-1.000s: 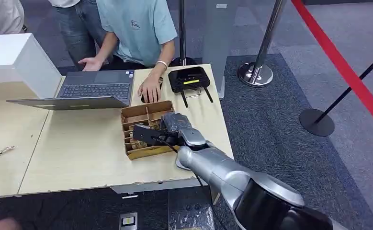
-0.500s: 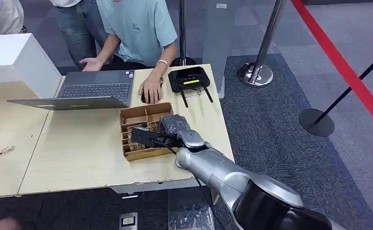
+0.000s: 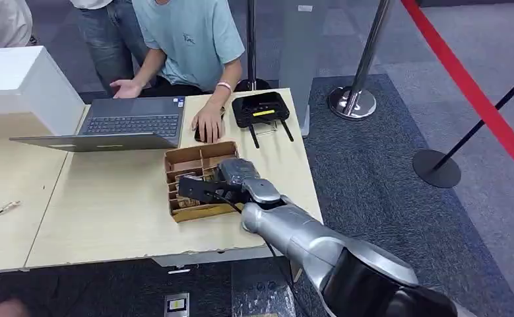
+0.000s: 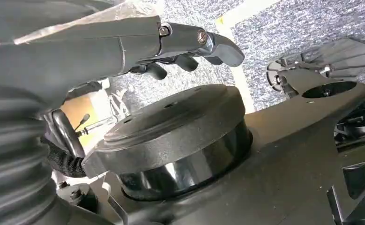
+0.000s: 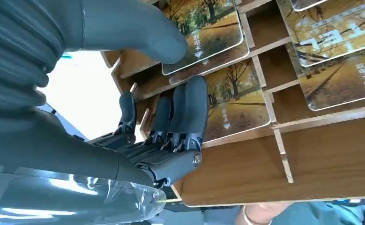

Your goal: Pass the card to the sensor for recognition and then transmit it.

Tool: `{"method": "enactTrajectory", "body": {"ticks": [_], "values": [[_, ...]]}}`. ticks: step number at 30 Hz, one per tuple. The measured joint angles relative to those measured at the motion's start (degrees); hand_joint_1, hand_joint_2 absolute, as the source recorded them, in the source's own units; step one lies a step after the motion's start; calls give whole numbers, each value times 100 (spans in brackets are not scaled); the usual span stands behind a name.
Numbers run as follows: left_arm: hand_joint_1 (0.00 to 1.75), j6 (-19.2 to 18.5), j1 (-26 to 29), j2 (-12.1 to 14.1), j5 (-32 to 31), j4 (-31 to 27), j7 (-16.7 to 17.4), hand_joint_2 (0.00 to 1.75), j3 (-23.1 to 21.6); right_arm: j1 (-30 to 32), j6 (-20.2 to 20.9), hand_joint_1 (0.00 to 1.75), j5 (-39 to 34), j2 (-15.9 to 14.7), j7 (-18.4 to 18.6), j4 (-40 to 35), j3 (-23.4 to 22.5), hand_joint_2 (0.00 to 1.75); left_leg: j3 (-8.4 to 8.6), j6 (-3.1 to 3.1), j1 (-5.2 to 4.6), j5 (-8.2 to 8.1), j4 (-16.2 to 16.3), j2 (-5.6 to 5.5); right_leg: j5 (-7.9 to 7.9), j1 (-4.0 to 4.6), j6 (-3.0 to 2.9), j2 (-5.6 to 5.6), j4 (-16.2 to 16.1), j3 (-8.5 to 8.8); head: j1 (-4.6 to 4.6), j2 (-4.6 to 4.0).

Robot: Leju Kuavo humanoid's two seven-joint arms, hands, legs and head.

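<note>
A wooden card box (image 3: 198,153) with several slots stands near the table's right edge. It holds cards (image 5: 218,23) printed with autumn trees. My right hand (image 3: 224,181) reaches into the box from the near side. Its thumb (image 5: 164,44) lies on the corner of one card stack, and its dark fingers (image 5: 189,112) lie across a lower card (image 5: 239,105). Thumb and fingers stand apart, with no card lifted. The black sensor (image 3: 260,107) sits beyond the box at the table's far edge. My left hand (image 4: 189,47) hangs beside my body, holding nothing.
An open laptop (image 3: 132,122) lies left of the sensor, and a person's hand (image 3: 208,122) rests between the two. A white box (image 3: 16,82) stands at the far left. Stanchion bases (image 3: 353,99) stand on the carpet to the right.
My right hand has slid a little to the left and deeper over the card box. The person's left hand still rests beside the laptop.
</note>
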Motion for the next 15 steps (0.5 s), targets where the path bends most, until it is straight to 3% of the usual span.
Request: {"method": "enactTrajectory", "body": {"ticks": [15], "values": [[0, 13, 3, -15, 33, 0, -7, 175, 2, -376, -90, 89, 37, -16, -98, -441, 7, 175, -5, 0, 0, 0, 0, 0, 0, 0, 0, 0, 0, -5, 2, 0]]}}
